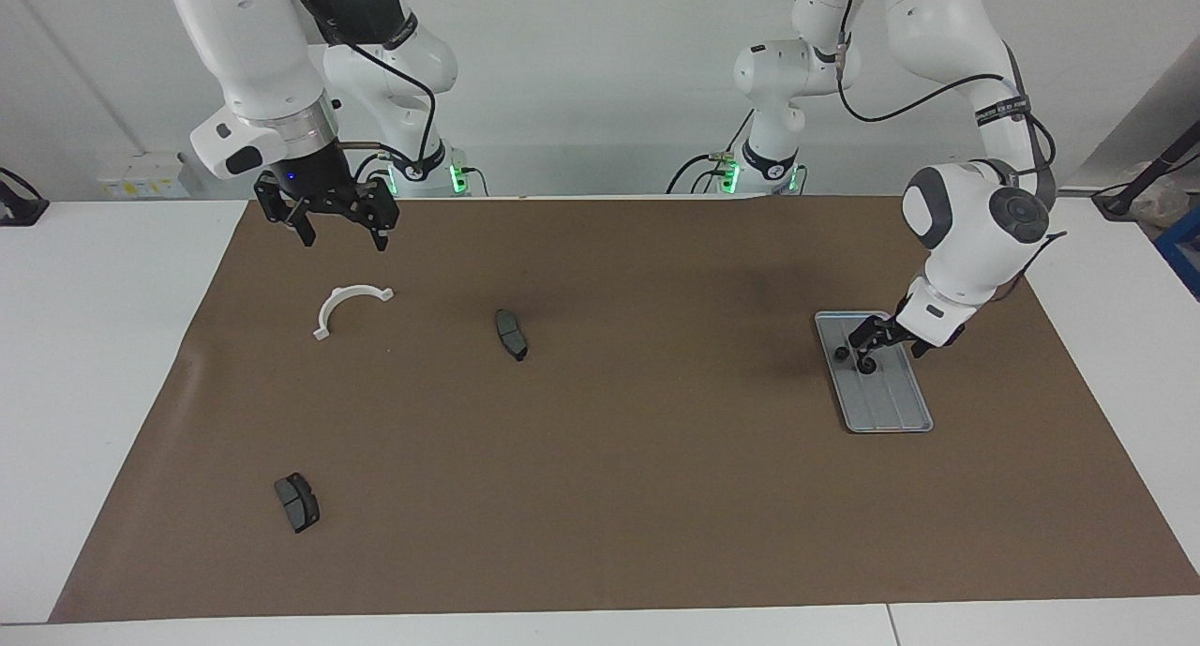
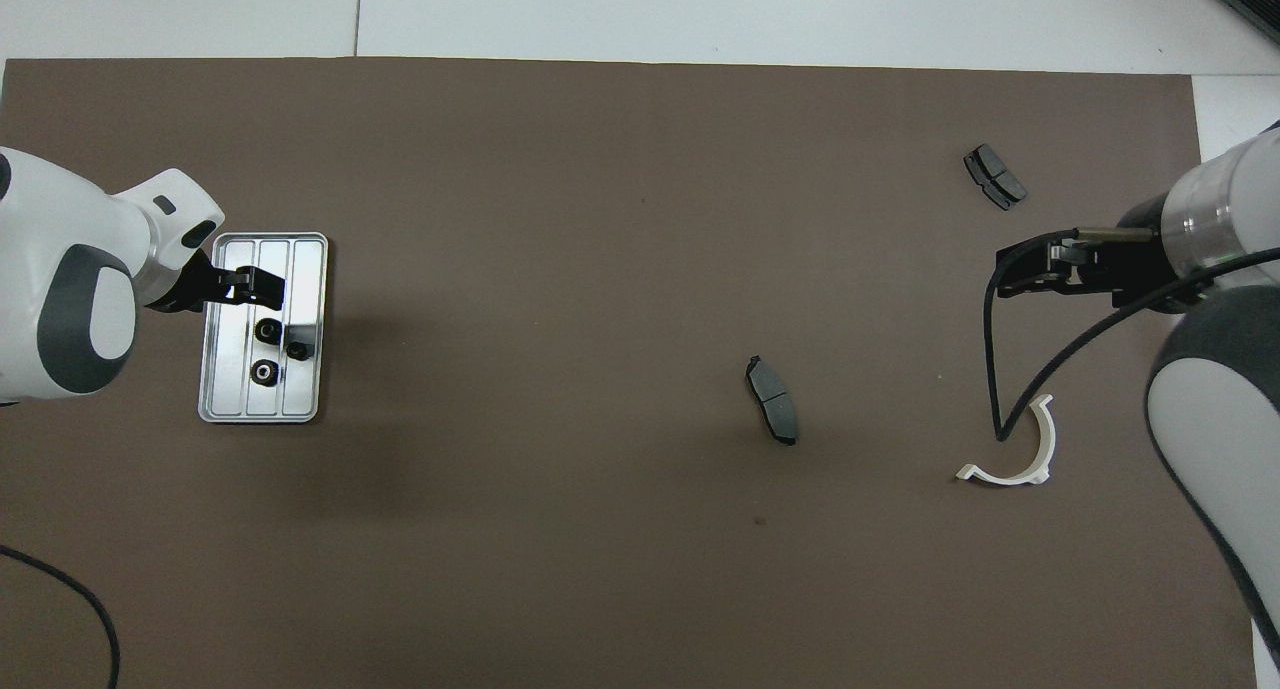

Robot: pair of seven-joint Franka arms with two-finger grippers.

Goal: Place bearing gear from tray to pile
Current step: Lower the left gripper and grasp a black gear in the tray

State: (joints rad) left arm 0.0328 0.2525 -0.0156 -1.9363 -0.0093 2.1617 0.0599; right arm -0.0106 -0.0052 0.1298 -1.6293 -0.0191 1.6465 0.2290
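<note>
The silver tray (image 1: 891,410) (image 2: 305,269) lies toward the left arm's end of the table. Three small black bearing gears sit in it: one (image 2: 268,329), a smaller one (image 2: 297,350) and one nearest the robots (image 2: 263,372). Two gears (image 1: 842,353) (image 1: 867,366) show in the facing view. My left gripper (image 1: 888,345) (image 2: 262,288) hangs open low over the tray, holding nothing. The pile is a white bracket (image 1: 330,306) (image 2: 1050,439) and two dark brake pads (image 1: 511,334) (image 1: 297,502). My right gripper (image 1: 343,237) (image 2: 1010,274) waits open above the mat beside the bracket.
A brown mat (image 1: 656,496) covers most of the white table. The brake pads (image 2: 773,401) (image 2: 994,176) lie well apart. A black cable (image 2: 990,369) hangs from the right wrist and shows over the bracket from overhead.
</note>
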